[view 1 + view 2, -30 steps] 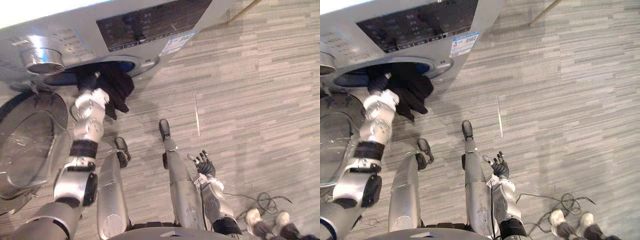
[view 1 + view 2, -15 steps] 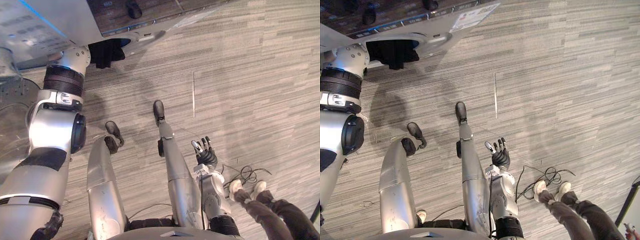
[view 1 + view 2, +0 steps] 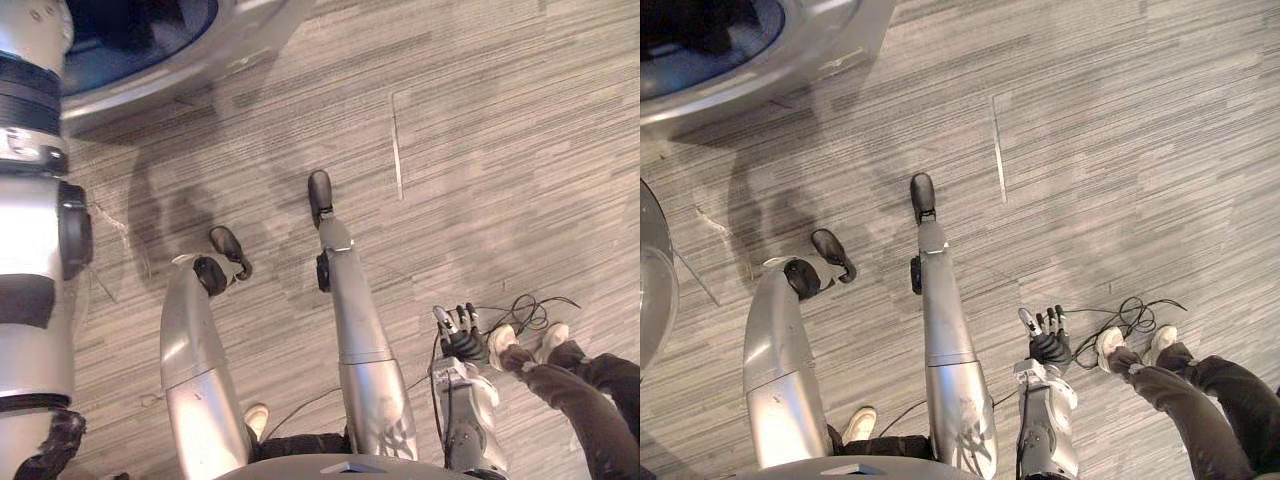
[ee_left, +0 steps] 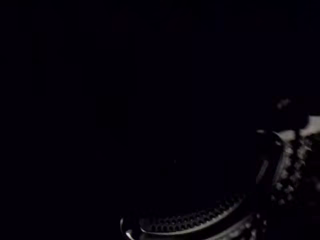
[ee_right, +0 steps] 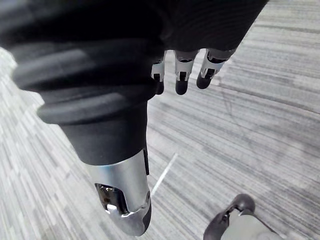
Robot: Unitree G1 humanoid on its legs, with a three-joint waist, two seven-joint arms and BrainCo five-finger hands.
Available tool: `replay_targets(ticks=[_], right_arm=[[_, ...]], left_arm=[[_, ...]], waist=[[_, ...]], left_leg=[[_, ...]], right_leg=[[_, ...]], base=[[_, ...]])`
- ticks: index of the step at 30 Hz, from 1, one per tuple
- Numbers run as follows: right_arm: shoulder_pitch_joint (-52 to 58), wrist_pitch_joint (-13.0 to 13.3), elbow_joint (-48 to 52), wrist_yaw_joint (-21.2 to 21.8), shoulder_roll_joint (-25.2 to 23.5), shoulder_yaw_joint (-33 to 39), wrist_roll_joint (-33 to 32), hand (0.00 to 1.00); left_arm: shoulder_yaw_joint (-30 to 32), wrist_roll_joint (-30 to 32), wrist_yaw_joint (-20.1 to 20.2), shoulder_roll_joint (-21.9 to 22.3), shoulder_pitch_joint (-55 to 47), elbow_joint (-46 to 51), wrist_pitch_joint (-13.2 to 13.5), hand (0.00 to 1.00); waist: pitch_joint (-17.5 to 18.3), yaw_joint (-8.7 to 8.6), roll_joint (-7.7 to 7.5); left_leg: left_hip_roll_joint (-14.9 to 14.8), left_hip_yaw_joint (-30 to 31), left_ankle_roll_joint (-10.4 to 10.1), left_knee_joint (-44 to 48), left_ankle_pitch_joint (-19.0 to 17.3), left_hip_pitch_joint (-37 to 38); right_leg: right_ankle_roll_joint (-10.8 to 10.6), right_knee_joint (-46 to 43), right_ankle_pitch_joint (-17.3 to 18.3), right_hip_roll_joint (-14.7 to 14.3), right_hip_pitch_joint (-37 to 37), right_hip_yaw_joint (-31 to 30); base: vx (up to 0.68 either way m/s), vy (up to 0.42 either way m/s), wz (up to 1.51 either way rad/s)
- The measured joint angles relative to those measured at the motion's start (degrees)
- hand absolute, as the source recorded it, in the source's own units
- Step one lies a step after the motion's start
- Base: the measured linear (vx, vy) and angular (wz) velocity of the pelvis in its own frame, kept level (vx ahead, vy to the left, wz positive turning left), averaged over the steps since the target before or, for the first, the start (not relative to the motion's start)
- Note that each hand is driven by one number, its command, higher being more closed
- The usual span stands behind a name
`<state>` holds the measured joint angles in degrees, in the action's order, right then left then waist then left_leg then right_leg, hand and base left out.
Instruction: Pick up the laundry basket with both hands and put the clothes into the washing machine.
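- Reaching up the left edge of the left eye view, the left arm (image 3: 35,200) leaves the frame beside the washing machine (image 3: 215,45) and its dark opening; the left hand's state cannot be told. The right hand (image 3: 462,340) hangs low on the right over the floor (image 3: 500,150), near a person's shoes (image 3: 525,340).
- Right eye view: a dark shape (image 3: 685,25) lies inside the opening; whether it is the clothes cannot be told. The glass door (image 3: 650,290) stands open at the left.
- Left wrist view: darkness, with a perforated drum wall (image 4: 195,220).
- Right wrist view: the right hand's fingers (image 5: 181,82) are straight and hold nothing.
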<state>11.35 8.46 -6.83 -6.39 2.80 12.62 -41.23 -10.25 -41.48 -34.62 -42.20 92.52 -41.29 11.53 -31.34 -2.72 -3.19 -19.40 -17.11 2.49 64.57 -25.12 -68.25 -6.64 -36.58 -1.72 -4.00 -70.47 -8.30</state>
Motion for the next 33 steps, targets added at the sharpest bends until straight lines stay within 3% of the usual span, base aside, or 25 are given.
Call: replay_targets(ticks=[1,3,4,5,6,7,9,12,13,14,16,18,19,20,22,25,28,33], right_arm=[[0.04,0.4,0.62,0.0,0.18,0.06,0.0,0.0],[0.52,2.65,1.36,-0.09,0.21,-0.5,-0.07,0.0],[0.72,3.01,1.39,-0.08,0.27,-0.59,-0.1,0.0],[1.62,4.19,1.27,-0.07,0.79,-1.01,-0.89,0.0],[1.99,5.61,0.94,0.16,1.99,-2.03,-2.4,0.0],[1.96,6.37,0.88,0.2,2.86,-2.84,-2.82,0.0],[1.83,9.34,0.88,2.85,5.61,-6.09,-5.97,0.0],[1.58,9.84,-1.43,3.99,5.98,-8.47,-9.35,0.0],[1.21,9.82,-3.13,3.98,5.79,-9.63,-11.22,0.0],[0.79,9.68,-3.99,3.74,5.22,-10.43,-11.55,0.0],[0.19,9.32,-3.98,3.31,3.94,-11.18,-12.42,0.0],[-0.49,8.19,-3.14,1.91,3.21,-11.89,-10.45,0.0],[-0.59,7.59,-3.13,1.57,3.16,-11.85,-9.45,0.0],[-0.89,6.77,-3.14,0.64,3.04,-11.88,-7.27,0.0],[-1.08,6.15,-3.22,-0.34,2.41,-11.79,-5.32,0.0],[-1.08,5.91,-3.14,-0.4,1.63,-11.84,-3.29,0.0],[-1.06,5.91,-3.11,-0.27,1.53,-11.84,-3.26,0.0],[-1.04,4.89,-3.11,-0.14,1.03,-11.92,-2.89,0.0]], left_arm=[[-1.36,4.98,-1.67,-1.8,0.02,1.93,-0.72,1.0],[-4.03,23.43,-8.73,-4.16,-0.01,2.93,-8.65,1.0],[-5.06,25.74,-9.81,-4.32,-0.01,3.29,-9.68,1.0],[-11.56,35.09,-12.78,-4.98,-0.19,5.44,-13.37,1.0],[-18.79,49.78,-13.34,-6.23,-0.63,8.72,-17.5,1.0],[-21.71,56.04,-13.32,-7.22,-0.6,10.18,-18.36,1.0],[-26.11,75.03,-8.43,-8.63,-0.32,8.55,-22.08,1.0],[-24.01,82.01,-4.1,-7.01,-0.23,4.55,-23.15,1.0],[-19.51,83.35,-1.91,-4.72,-0.41,1.92,-23.6,1.0],[-12.96,80.53,-1.38,-1.49,-0.59,0.48,-24.06,0.0],[-4.58,71.77,-1.43,4.25,-0.94,-2.23,-24.14,0.0],[-1.72,44.72,-0.12,8.44,-2.32,-5.21,-18.03,0.0],[-1.44,37.63,0.82,9.33,-3.08,-5.46,-15.99,0.0],[-0.78,24.76,2.45,10.89,-4.44,-5.45,-12.73,0.0],[0.51,14.42,5.28,12.54,-5.5,-5.44,-10.34,0.0],[1.83,12.91,6.58,13.0,-5.69,-4.97,-9.45,0.0],[2.87,15.9,6.58,13.08,-5.7,-4.26,-9.35,0.0],[3.44,15.57,7.12,13.1,-5.86,-4.25,-9.17,0.0]], waist=[[-0.12,0.04,0.04],[-0.45,-0.01,0.17],[-0.51,0.1,0.27],[-0.69,0.8,0.4],[-0.69,1.19,0.4],[-0.69,1.31,0.4],[-0.68,1.38,0.38],[-0.67,0.88,0.36],[-0.65,0.67,0.33],[-0.65,0.41,0.33],[-0.64,-0.22,0.3],[-0.62,-0.73,0.26],[-0.62,-0.77,0.25],[-0.62,-0.96,0.25],[-0.62,-1.36,0.24],[-0.62,-2.02,0.24],[-0.62,-2.02,0.24],[-0.61,-1.72,0.23]], left_leg=[[0.08,0.05,0.0,1.12,0.0,-0.82],[0.11,0.79,0.0,3.76,0.0,-2.45],[0.12,1.05,0.0,4.14,0.0,-2.69],[0.15,1.69,0.0,5.26,0.0,-3.12],[0.57,2.02,0.0,5.78,0.0,-3.13],[0.79,2.41,0.0,6.11,0.0,-3.13],[1.05,2.65,0.0,6.33,-0.01,-3.08],[1.03,2.66,0.03,5.85,-0.03,-2.95],[1.02,2.5,0.78,4.93,-0.45,-2.71],[0.93,2.48,1.25,3.97,-0.73,-2.73],[0.85,2.58,1.42,2.71,-0.82,-2.71],[0.77,2.74,1.82,1.71,-0.72,-2.74],[0.75,2.73,1.83,1.65,-0.69,-2.75],[0.68,2.71,1.89,1.34,-0.54,-2.93],[0.57,2.78,1.98,1.2,-0.19,-3.21],[0.54,3.06,1.97,1.43,-0.16,-3.27],[0.69,3.35,1.94,1.62,-0.14,-3.18],[1.32,3.4,1.77,1.54,0.27,-2.54]], right_leg=[[0.4,-2.52,0.99,0.22,-1.52,0.18],[0.51,-7.53,3.26,0.83,-3.78,0.99],[0.56,-8.01,3.65,0.84,-3.88,1.1],[0.31,-9.91,4.97,1.08,-4.1,1.54],[0.42,-12.0,5.89,1.85,-4.31,2.4],[0.4,-12.81,6.23,2.04,-4.31,2.76],[0.33,-13.4,6.69,2.5,-4.04,2.99],[0.25,-12.33,6.69,2.51,-3.47,3.15],[0.11,-11.29,6.56,2.48,-3.25,3.29],[-0.18,-10.32,5.79,2.41,-3.25,3.62],[-0.14,-8.9,4.88,2.4,-2.93,4.13],[-0.14,-7.28,4.32,2.45,-2.56,4.41],[-0.15,-7.07,4.26,2.44,-2.55,4.41],[0.1,-6.49,3.99,2.43,-2.54,4.45],[0.51,-6.25,3.29,2.4,-2.54,4.66],[0.48,-6.7,2.95,2.52,-2.56,5.06],[0.25,-7.55,3.21,2.71,-2.56,5.33],[0.76,-9.05,3.98,3.37,-2.55,5.42]], base=[[-0.02,-0.036,0.23],[-0.01,-0.036,0.28],[0.0,-0.019,0.3],[0.0,-0.011,0.44],[0.0,-0.01,0.52],[-0.01,-0.003,0.48],[-0.05,0.032,0.22],[-0.07,0.041,0.0],[-0.11,0.04,-0.06],[-0.1,0.025,-0.03],[-0.1,0.013,0.02],[-0.12,0.012,0.03],[-0.12,0.014,-0.01],[-0.06,0.012,-0.04],[-0.05,0.021,-0.03],[0.0,0.0,0.0],[-0.02,0.019,0.08],[-0.04,0.01,0.11]])
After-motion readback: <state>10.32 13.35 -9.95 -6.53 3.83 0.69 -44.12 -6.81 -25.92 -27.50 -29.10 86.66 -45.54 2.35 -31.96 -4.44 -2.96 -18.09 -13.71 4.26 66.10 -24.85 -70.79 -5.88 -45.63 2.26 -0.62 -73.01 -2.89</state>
